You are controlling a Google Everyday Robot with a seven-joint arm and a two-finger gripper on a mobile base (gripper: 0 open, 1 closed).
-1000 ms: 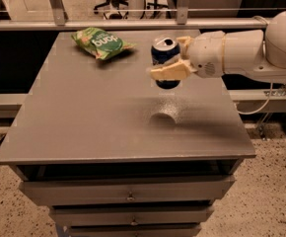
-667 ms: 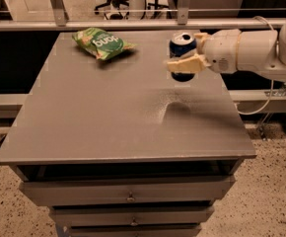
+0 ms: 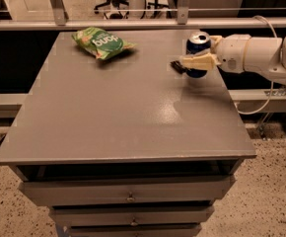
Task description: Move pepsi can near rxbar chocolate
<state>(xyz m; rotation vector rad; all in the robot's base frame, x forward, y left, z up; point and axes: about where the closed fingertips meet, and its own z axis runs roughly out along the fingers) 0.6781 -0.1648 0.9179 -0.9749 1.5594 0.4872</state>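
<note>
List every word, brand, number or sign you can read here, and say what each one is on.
Green snack bag: white brand lettering, too blurred to read.
Pepsi can, held in the gripper over the far right of the table: markings too blurred to read.
Black bar beside the can: no lettering can be made out.
No other text shows.

Far right over the table, the tool partly hides the pepsi can and rxbar chocolate.
</note>
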